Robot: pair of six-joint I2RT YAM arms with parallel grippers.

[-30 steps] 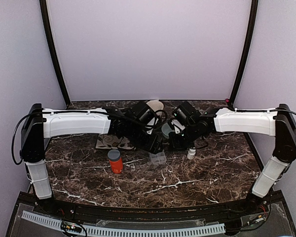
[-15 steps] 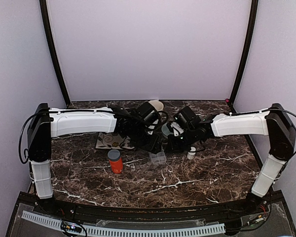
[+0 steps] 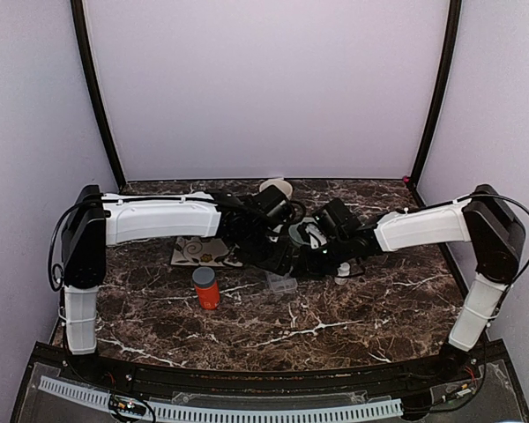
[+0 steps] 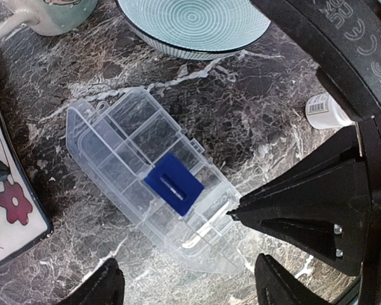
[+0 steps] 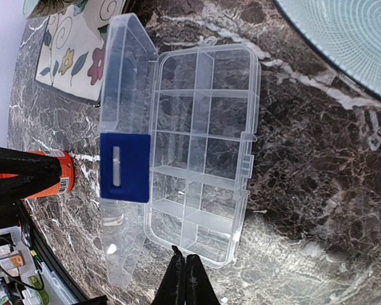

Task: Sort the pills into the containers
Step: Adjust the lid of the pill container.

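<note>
Both arms crowd in over the pill box [image 3: 282,283], dead centre of the table [image 3: 353,322]. The orange bottle [image 3: 205,288] sits at its 9 o'clock, a small white bottle [image 3: 342,274] at its 3, and a bowl [image 4: 193,25] off toward 12. The lid [image 5: 124,114] stands swung open along one long side, blue label [image 5: 124,168] showing, and the compartments [image 5: 203,152] lie bare to the cameras. No pills show in any of them, nor on the marble; too small or out of shot, I can't say.

The right gripper [image 5: 184,274] is pinched tight with nothing between its fingers. Its tip is right at the short end of the box, touching or a hair off, hard to call. The left gripper [image 4: 190,287] hangs above with jaws spread wide, carrying nothing, the box just ahead of its fingers.

Here's the danger as I read it. That box is light plastic on slick stone, so any nudge from the clenched tip could skate it or spin it away. A knock on the lid could flop it shut over the compartments. And with two wrists packed this close, one arm moving could clip the other, or sweep the white bottle over.
</note>
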